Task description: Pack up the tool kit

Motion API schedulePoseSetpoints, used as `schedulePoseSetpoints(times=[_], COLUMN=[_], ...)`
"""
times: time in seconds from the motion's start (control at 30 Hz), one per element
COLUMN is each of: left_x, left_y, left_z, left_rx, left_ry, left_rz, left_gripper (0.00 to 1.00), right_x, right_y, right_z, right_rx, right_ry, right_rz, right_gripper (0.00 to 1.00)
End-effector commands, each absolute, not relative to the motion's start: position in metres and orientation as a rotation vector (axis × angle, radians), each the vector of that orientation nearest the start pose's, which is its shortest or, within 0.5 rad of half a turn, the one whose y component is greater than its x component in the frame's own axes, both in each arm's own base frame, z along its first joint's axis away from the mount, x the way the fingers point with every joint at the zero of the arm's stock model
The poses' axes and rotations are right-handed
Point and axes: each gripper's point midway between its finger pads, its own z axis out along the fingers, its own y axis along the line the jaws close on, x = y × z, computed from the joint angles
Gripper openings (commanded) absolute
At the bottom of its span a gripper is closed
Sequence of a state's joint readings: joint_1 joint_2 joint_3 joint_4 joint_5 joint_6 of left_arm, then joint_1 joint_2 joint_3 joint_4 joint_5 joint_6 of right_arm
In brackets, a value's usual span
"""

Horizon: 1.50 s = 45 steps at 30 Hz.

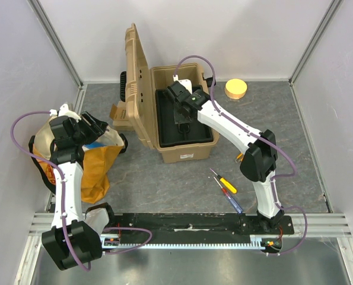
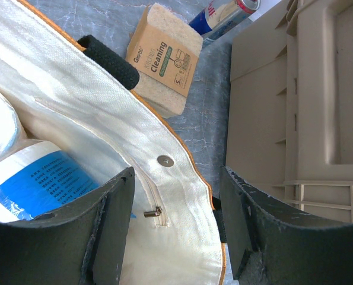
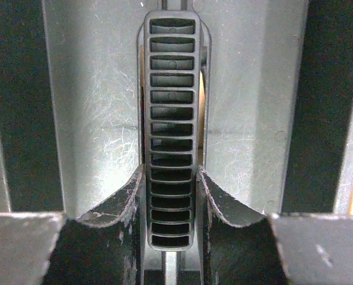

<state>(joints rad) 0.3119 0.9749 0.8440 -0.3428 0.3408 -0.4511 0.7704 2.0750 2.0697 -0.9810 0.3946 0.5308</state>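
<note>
On my overhead feed the grey table [image 1: 164, 184] fills the frame. The tan toolbox [image 1: 182, 151] sits just above centre, open, its lid [image 1: 137, 89] standing upright on its left side. The black inner tray [image 1: 170, 127] lies inside the box.

At the left edge slumps the cream and orange cloth bag [image 1: 96, 172]. The left gripper [image 1: 96, 127] hangs over its mouth. On the left wrist feed I see that gripper [image 2: 177, 178] with its fingers [image 2: 117, 225] spread apart and nothing pinched. The bag's white lining [image 2: 105, 113] runs under them, and a white container with a blue label [image 2: 40, 178] lies inside at lower left.

The right gripper [image 1: 182, 116] reaches down into the tray. On the right wrist feed its fingers [image 3: 132, 196] press both sides of the tray's ribbed black handle [image 3: 170, 89], so it is clamped on that handle.

A small cardboard box [image 2: 164, 59] lies at the top of the left wrist view, between the bag and the lid. A yellow disc [image 1: 236, 89] lies at upper right of the overhead view. Two small screwdrivers [image 1: 226, 184] lie loose on the table right of centre, below the toolbox. A can [image 2: 223, 15] pokes in at the top of the left wrist view.
</note>
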Motion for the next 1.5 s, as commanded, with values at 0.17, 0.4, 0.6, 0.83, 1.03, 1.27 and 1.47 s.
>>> schedulePoseSetpoints(times=[0.17,0.4,0.6,0.83,1.03,1.27,1.47], left_x=[0.324,0.324,0.324,0.323,0.324,0.323,0.324], left_y=[0.027,0.027,0.027,0.027,0.028,0.027,0.026], left_z=[0.237,0.237,0.237,0.237,0.236,0.237,0.237], left_rx=[-0.503,-0.503,-0.502,-0.501,-0.506,-0.502,-0.500], left_ry=[1.922,1.922,1.921,1.921,1.923,1.921,1.923], left_rz=[-0.397,-0.397,-0.397,-0.396,-0.395,-0.397,-0.406], left_gripper=[0.64,0.64,0.64,0.64,0.64,0.64,0.64], right_x=[0.393,0.390,0.392,0.399,0.400,0.395,0.370], right_y=[0.328,0.322,0.314,0.317,0.315,0.301,0.266], right_z=[0.175,0.165,0.168,0.201,0.228,0.271,0.305], right_rx=[-0.137,-0.140,-0.147,-0.144,-0.132,-0.116,-0.127], right_ry=[2.420,2.432,2.415,2.348,2.298,2.211,2.138], right_rz=[0.088,0.047,-0.004,0.032,0.064,0.089,0.088], right_gripper=[0.00,0.00,0.14,0.44,0.53,0.56,0.61])
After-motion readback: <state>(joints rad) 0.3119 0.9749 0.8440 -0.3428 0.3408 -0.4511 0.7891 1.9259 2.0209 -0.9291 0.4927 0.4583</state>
